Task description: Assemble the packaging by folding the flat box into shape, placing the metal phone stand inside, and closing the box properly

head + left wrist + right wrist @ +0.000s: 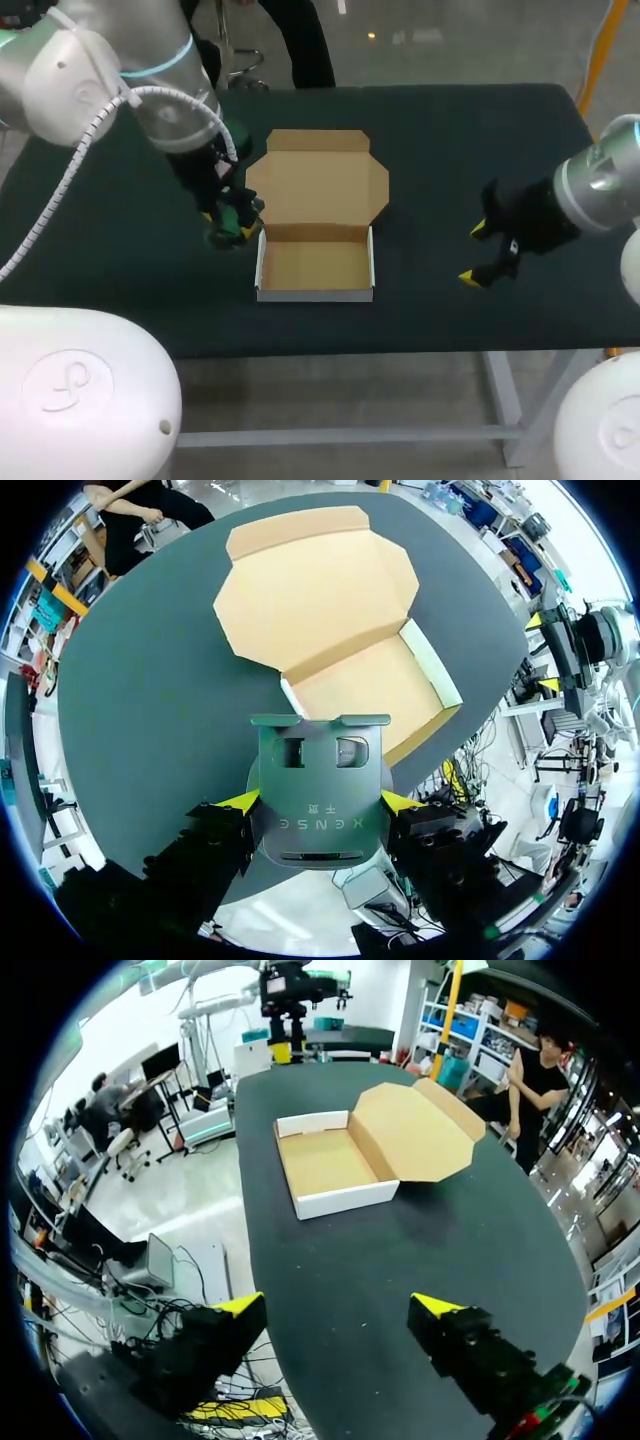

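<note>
The dark table (450,130) carries 1 cardboard box (316,262) near its middle. By the look of it the folding step is done: the front half stands as a shallow tray with all 4 walls up, white on the outside and brown inside. The lid (318,180) lies open and flat on the table behind the tray, its side flaps and front tuck flap spread out. The tray is bare, so the stand is not in yet and the box is not closed. I would put the job at roughly 1 of 3 steps finished, with the placing and the lid closing left.

The metal phone stand (318,780), a dark green bent plate with 2 cut-outs, is off the table, held just beside the tray's left side. From the left wrist view the open tray lies right ahead of it.

The left end effector (320,802) has a yellow tip pressed against each side edge of the stand, so it is clamped on the plate at a moderate spread.

The right end effector (473,253) hangs over bare table well to the right of the box. Its fingers are spread wide, with nothing between them and nothing touched.
</note>
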`<state>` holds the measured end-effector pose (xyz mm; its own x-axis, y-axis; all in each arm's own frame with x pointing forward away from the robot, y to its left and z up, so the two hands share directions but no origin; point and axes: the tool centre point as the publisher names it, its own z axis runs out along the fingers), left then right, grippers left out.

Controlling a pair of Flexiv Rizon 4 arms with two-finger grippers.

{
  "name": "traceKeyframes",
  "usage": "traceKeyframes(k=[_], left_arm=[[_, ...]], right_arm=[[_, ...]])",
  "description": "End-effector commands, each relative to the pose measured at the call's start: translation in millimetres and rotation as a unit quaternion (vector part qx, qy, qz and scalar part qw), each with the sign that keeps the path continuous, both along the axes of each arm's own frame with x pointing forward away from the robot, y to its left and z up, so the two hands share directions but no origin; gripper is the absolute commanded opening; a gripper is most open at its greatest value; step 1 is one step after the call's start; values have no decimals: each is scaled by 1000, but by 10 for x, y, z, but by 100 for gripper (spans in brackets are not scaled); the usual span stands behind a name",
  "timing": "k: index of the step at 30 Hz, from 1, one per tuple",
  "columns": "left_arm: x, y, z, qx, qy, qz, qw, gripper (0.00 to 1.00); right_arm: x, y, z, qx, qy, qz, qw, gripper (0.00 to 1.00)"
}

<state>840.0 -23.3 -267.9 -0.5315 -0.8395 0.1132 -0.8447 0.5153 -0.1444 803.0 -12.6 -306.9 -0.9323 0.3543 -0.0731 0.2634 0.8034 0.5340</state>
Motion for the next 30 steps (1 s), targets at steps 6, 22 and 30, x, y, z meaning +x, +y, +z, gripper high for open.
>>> traceKeyframes(k=[6, 22, 30], left_arm=[[-85, -368, -130, 7, -17, -26, 999, 0], [31, -812, -360, 6, -31, -57, 998, 0], [219, -952, -507, 5, -45, -53, 998, 0]], right_arm=[[-15, -18, 14, 2, 1, 2, 1000, 100], [-15, -18, 14, 2, 1, 2, 1000, 100], [-15, -18, 14, 2, 1, 2, 1000, 100]])
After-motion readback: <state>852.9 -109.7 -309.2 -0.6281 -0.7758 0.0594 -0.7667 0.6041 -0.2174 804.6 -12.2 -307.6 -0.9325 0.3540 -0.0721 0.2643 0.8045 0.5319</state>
